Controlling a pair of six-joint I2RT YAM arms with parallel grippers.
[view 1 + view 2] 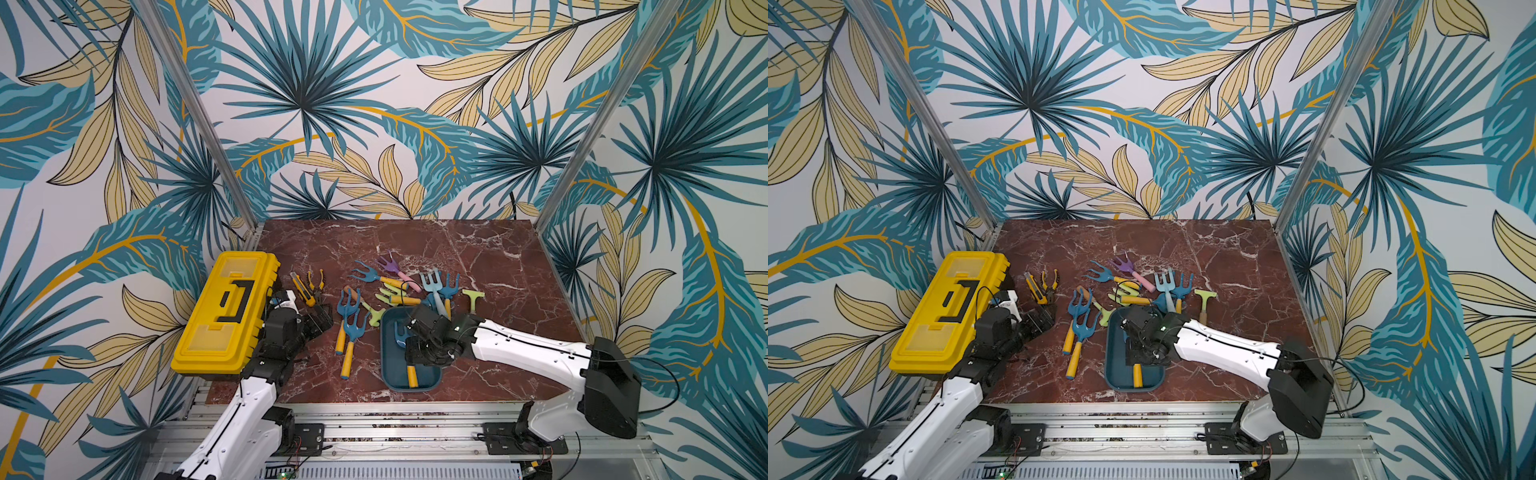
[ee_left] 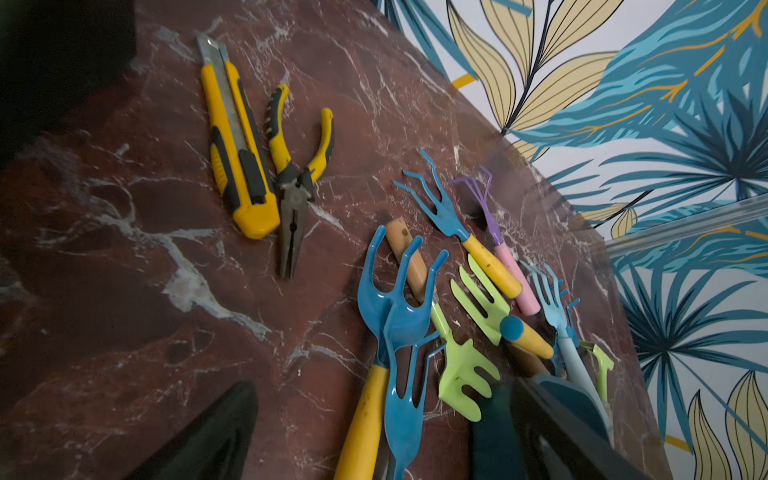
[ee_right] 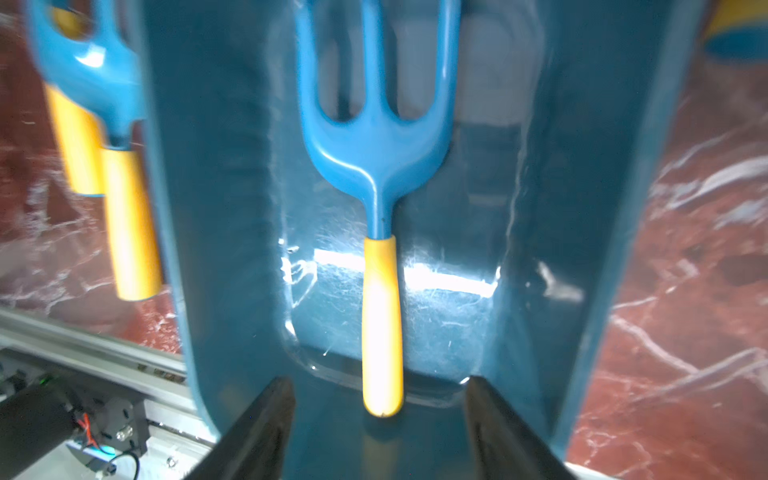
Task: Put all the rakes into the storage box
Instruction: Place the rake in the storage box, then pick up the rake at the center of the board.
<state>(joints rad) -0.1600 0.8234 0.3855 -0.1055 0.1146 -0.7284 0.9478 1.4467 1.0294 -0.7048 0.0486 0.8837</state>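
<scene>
The right jaws stand apart over the storage box (image 3: pixel 216 208), gripping nothing. The rake (image 3: pixel 380 166) lies flat on the box floor between them, handle toward the front rim, clear of both long walls. The left jaws gape wide and empty above bare table (image 2: pixel 124 249), beside the toolbox (image 1: pixel 226 311). Other rakes (image 1: pixel 347 332) lie just beside the box's wall on the left arm's side.
</scene>
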